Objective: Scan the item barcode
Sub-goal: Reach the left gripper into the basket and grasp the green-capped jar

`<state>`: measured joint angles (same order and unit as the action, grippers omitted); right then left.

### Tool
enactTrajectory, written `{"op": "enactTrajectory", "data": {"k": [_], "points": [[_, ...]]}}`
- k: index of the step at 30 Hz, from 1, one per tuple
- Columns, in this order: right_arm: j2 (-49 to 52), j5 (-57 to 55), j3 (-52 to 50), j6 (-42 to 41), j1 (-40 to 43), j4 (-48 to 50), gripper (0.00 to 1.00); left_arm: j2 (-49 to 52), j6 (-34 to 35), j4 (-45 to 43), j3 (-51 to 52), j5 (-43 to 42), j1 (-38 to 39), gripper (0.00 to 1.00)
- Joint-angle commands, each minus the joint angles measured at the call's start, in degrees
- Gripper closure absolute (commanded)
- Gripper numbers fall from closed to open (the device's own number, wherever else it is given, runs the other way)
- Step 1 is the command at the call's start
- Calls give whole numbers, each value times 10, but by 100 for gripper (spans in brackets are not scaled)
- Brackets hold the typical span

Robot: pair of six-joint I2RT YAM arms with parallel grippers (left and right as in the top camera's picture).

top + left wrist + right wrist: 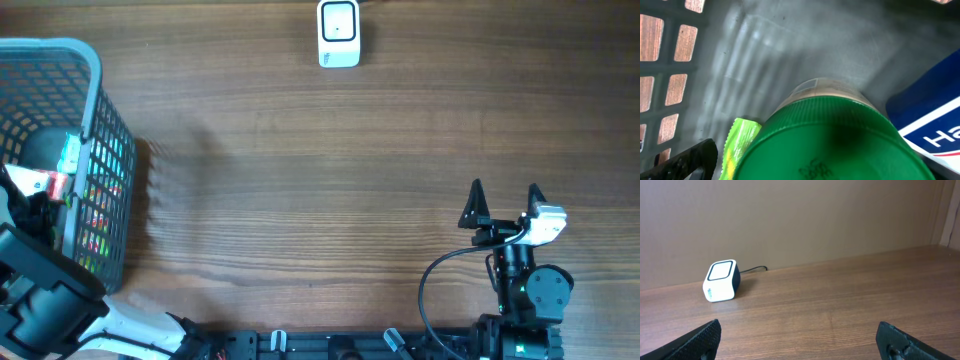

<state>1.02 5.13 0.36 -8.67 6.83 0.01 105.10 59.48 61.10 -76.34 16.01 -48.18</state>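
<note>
The white barcode scanner (339,33) stands at the table's far edge, and the right wrist view shows the scanner (721,281) with its cable. Down in the grey basket (95,130) at the left, my left gripper (802,172) is open. Right under it is a jar with a green lid (835,140), which fills the space between the jaws. Only one black finger (690,160) shows, apart from the lid. My right gripper (505,205) is open over bare table at the near right, with nothing between its fingertips (705,337).
A green-yellow packet (740,145) lies between the lid and my left finger. To the lid's right lies a blue-and-white package (930,120). The basket's mesh wall (670,60) stands close on the left. Bare wooden table (320,170) stretches between basket and scanner.
</note>
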Motion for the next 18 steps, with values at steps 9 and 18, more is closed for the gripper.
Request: {"op": "enactTrajectory", "data": {"k": [9,18], "points": [[0,7,-1,10,-2,3,0,8,10,-23,4,29,-5,10],[0,7,-1,10,-2,3,0,8,10,-97,66,11,-4,12]]}}
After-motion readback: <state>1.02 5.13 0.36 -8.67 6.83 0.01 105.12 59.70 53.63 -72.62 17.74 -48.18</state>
